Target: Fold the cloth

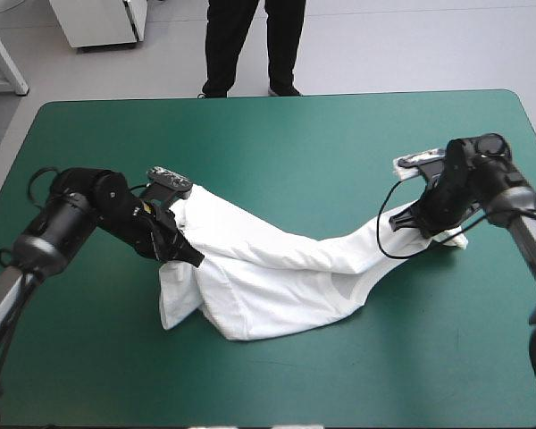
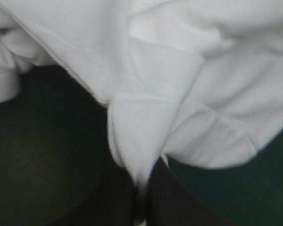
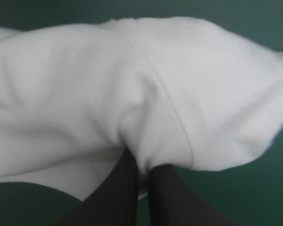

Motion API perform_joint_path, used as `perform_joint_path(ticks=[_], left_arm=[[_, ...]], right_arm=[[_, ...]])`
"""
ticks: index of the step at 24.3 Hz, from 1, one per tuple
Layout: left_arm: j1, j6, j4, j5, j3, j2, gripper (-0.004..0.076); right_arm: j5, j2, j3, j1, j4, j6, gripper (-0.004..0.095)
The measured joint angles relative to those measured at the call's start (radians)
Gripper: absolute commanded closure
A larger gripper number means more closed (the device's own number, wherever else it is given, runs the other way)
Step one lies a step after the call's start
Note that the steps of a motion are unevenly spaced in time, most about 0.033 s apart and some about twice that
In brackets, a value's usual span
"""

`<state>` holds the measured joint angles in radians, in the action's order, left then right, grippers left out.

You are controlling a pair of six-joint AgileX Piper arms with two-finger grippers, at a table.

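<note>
the left arm [image 1: 80,214] comes in over the teal-green cover [image 1: 277,143], elbow bent, its forearm slanting down toward the table's middle. the left gripper [image 1: 184,251] holds the cloth raised over the table, and in its wrist view the black fingers [image 2: 179,202] are all but closed, with a pinched peak of the t-shirt [image 1: 268,273] rising from between them. more white cloth spreads ahead of this gripper in layered folds, one hemmed edge running across just beyond the pinch.

the right arm [image 1: 505,192] reaches in from the table's right side, its wrist turned back toward the middle. the right gripper [image 1: 409,220] points down and inward, and its fingers [image 3: 120,188] are likewise nearly closed on a hemmed edge of the shirt, a seam running away ahead of them.

the t-shirt hangs as a long band between the two grippers. it sags onto the cover between them, with its bulk stretched out from one to the other.
</note>
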<state>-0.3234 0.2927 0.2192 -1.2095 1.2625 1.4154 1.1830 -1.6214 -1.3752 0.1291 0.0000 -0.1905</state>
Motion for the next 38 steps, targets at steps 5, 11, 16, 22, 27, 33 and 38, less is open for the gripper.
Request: perform_joint_path(ticks=[5,11,16,22,27,33,38], left_arm=[[0.0,-0.002,0.023,-0.022,0.037,-0.199,0.0733],[-0.001,-0.018,0.027,-0.05,0.17,-0.46,0.0733],[-0.001,-0.057,0.163,-0.051,0.28,-0.618,0.0733],[-0.001,-0.062,0.298,-0.052,0.526,-0.662,0.0733],[-0.001,-0.099,0.379,-0.052,0.666,-0.662,0.0733],[-0.001,-0.172,0.403,-0.052,0.675,-0.637,0.0733],[-0.001,-0.2,0.327,-0.052,0.601,-0.569,0.0733]], right_arm=[[0.044,0.23,-0.079,0.0,-0.059,0.057,0.0927],[0.066,0.524,-0.145,0.0,-0.074,0.119,0.0927],[0.067,0.783,-0.178,0.0,-0.033,0.141,0.0927],[0.067,0.863,-0.46,0.0,0.017,0.159,0.0927],[0.058,0.863,-0.63,0.0,0.123,0.139,0.0926],[0.033,0.869,-0.668,0.0,0.197,0.129,0.0927],[0.064,0.853,-0.57,0.0,0.165,0.129,0.0927]])
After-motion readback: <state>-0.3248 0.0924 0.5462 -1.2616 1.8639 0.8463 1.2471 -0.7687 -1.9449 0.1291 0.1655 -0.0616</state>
